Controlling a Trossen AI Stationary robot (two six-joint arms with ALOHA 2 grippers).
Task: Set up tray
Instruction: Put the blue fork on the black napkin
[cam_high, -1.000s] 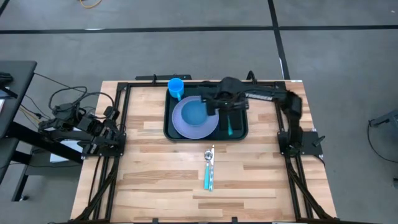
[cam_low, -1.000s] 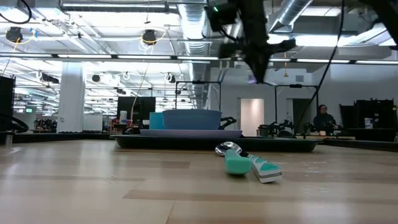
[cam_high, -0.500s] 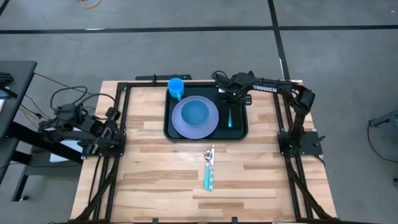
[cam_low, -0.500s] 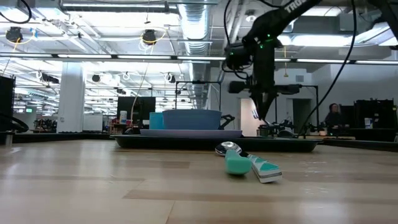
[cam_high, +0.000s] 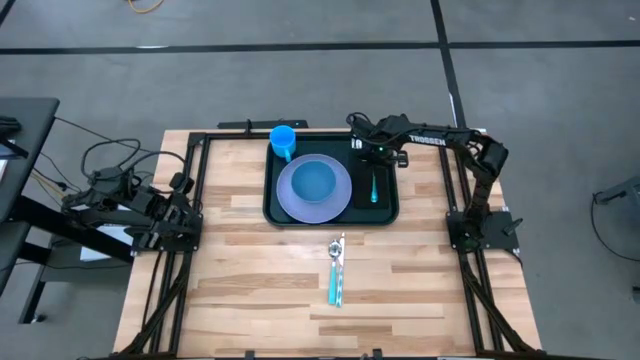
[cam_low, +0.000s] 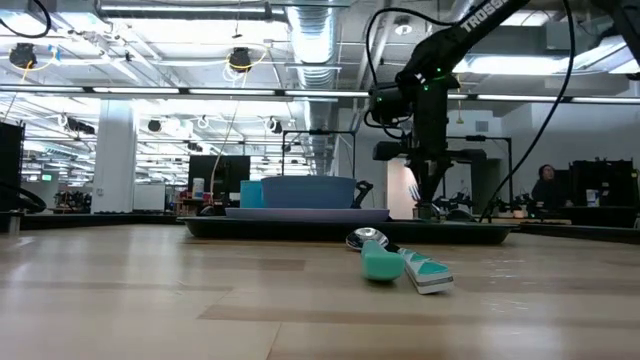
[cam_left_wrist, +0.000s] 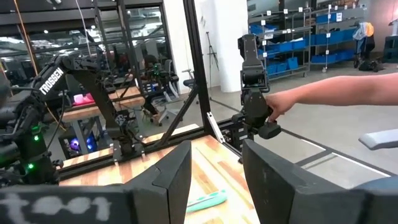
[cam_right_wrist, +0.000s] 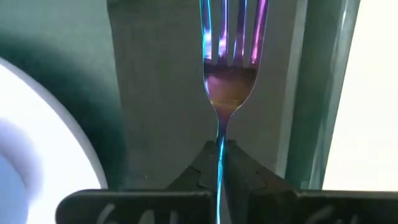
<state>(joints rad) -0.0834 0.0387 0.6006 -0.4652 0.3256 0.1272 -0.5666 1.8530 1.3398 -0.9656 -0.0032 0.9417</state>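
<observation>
Looking down from the high view, you had the right gripper (cam_high: 372, 150) reached out over the 2 o'clock corner of the tray (cam_high: 275, 214), while the left gripper (cam_high: 180, 205) waited folded at the table's 9 o'clock edge. That tray was dark green, with a raised rim, carrying a plate (cam_high: 314, 189), a cup (cam_high: 283, 140) and a fork (cam_high: 374, 187).

At table height, your right arm hung steeply above the tray.

Your left wrist view showed its fingers (cam_left_wrist: 171, 177) apart, holding nothing.

Your right wrist view showed fingers (cam_right_wrist: 205, 171) pinched shut, the fork's handle running between them.
</observation>
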